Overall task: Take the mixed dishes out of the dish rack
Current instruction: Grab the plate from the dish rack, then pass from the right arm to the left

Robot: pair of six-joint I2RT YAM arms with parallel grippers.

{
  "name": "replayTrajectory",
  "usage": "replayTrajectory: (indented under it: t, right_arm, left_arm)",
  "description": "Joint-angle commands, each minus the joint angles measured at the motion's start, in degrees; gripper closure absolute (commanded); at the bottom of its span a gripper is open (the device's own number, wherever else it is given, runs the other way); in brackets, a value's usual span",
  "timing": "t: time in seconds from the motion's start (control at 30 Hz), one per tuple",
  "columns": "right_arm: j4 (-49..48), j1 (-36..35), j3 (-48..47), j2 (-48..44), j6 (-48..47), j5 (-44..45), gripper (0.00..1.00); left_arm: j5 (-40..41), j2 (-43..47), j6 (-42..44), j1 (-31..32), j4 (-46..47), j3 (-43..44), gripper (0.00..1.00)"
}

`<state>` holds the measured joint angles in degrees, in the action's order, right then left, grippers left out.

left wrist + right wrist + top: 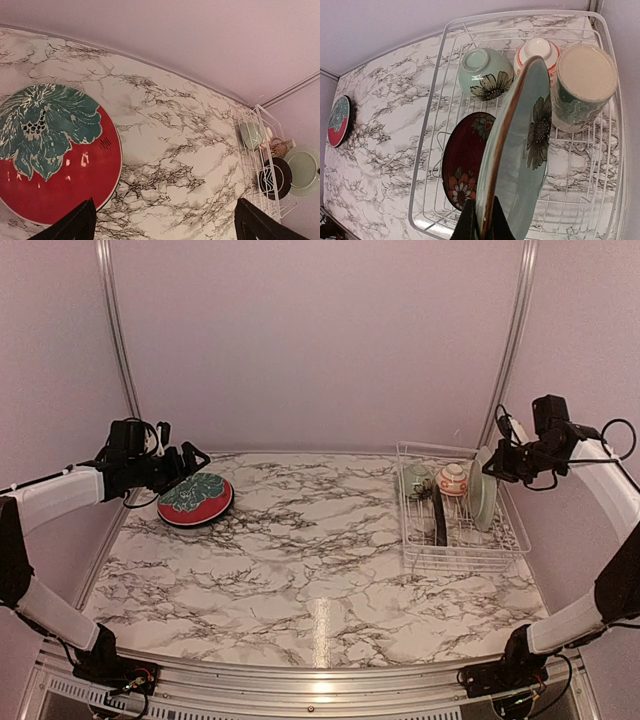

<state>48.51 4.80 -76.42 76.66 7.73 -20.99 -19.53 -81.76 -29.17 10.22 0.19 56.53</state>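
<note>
My right claw [482, 220] is pinched shut on the rim of the pale green plate [520, 150], which stands on its edge in the white rack [520, 18] on the right side of the table [320, 550]. In the rack with it I see a dark red plate [465, 160], a green bowl [485, 67], a little red and white bowl [536, 50] and a tall mug [582, 85]. My left claw [165, 225] is wide open and holds nothing, near the red flower plate [55, 155] lying flat at the far left.
</note>
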Motion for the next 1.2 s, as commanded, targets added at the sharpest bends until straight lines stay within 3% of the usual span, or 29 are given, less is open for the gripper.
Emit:
replayTrajectory:
  t: [0.0, 0.2, 0.47, 0.67, 0.9, 1.17]
  right_arm:
    - [-5.0, 0.6, -5.8, -5.7, 0.8, -4.9, 1.00]
    - [-6.8, -4.3, -7.3, -7.7, -2.6, -3.0, 1.00]
    - [-12.9, -25.1, -10.5, -6.8, -11.3, 14.7, 1.00]
    - [-15.9, -41.0, -13.2, -0.1, -20.9, 29.2, 1.00]
    - [-22.9, -60.8, -10.9, 8.8, -39.6, 46.8, 1.00]
    - [-29.3, -68.7, -7.4, 17.5, -48.9, 49.8, 1.00]
  left_arm:
    - [-0.7, -1.3, 0.0, 0.7, 1.2, 2.4, 0.01]
    - [-1.0, -2.3, -0.7, 1.4, 1.7, 3.1, 0.01]
    - [-3.0, -2.9, -2.4, 2.8, 1.7, 4.5, 0.01]
    - [-3.6, -1.8, -3.0, 3.6, 0.8, 4.5, 0.01]
    - [-7.3, -2.2, -5.3, 4.6, -0.1, 5.5, 0.01]
    - [-7.1, -5.5, -2.7, 7.7, -5.7, 8.6, 0.05]
